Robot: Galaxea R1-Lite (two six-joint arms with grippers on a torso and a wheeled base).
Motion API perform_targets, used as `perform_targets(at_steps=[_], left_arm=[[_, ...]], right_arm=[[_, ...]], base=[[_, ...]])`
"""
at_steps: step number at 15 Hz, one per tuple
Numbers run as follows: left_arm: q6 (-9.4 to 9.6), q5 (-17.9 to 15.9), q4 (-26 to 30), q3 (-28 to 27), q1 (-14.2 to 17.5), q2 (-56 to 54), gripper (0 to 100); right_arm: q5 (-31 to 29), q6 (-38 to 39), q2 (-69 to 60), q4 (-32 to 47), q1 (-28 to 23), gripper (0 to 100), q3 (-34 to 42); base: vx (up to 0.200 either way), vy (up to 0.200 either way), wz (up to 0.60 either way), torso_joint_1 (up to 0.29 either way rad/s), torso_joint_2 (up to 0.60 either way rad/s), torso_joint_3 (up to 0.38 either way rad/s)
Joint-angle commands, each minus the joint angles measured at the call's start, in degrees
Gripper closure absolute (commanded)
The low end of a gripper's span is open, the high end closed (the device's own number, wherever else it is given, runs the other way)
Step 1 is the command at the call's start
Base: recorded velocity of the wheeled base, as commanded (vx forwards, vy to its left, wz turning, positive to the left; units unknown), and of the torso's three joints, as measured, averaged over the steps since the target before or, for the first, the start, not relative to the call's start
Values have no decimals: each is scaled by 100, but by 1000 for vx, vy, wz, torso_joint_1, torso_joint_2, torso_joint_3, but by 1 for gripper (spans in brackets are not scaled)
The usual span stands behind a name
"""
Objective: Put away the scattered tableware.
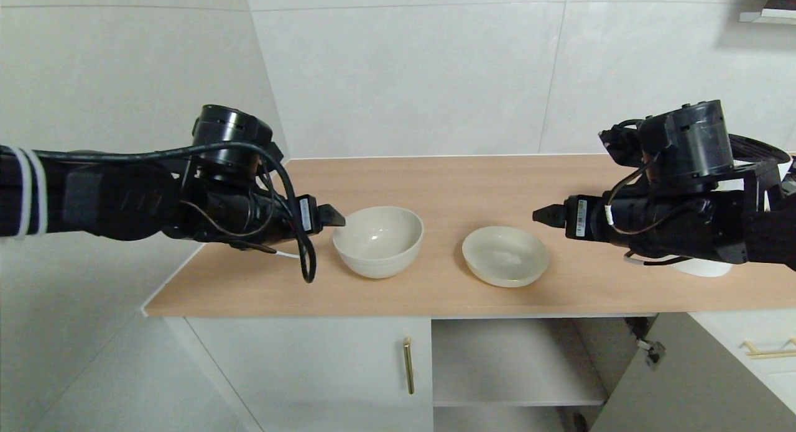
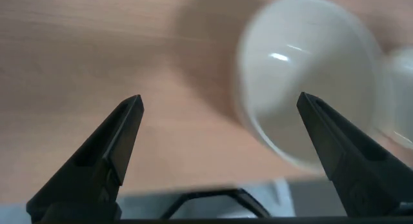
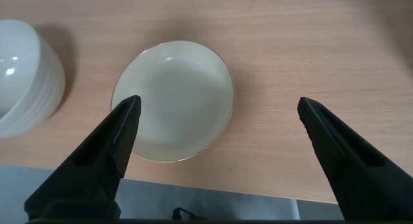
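A deep white bowl stands on the wooden counter, left of centre; the left wrist view has it too, as the deep bowl. To its right lies a shallow cream dish, seen from above as the shallow dish. My left gripper hovers above the counter just left of the deep bowl's rim, and its fingers stand wide open with nothing between them. My right gripper hangs above the counter just right of the shallow dish, its fingers spread open and holding nothing.
A white vessel stands on the counter behind my right arm, mostly hidden. Below the counter, a cabinet door hangs open on a bare shelf; a closed door with a brass handle is to its left. Tiled walls close the back and left.
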Motion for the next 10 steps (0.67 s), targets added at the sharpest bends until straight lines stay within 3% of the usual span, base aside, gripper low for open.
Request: perform_targets(at_steps=[1, 7, 8, 10], left_arm=[[-14, 220, 3, -240, -90, 614, 0], [-14, 325, -23, -355, -327, 860, 0], [-14, 325, -23, -346, -363, 851, 100], [-66, 316, -23, -355, -433, 842, 100]], right_arm=[[-5, 4, 65, -13, 12, 0, -8], [-14, 4, 56, -22, 38, 0, 1], [-14, 4, 48, -22, 38, 0, 1], [-14, 4, 56, -22, 38, 0, 1]], base=[[0, 0, 0, 0, 0, 0], [0, 0, 0, 0, 0, 0], [0, 0, 0, 0, 0, 0], [0, 0, 0, 0, 0, 0]])
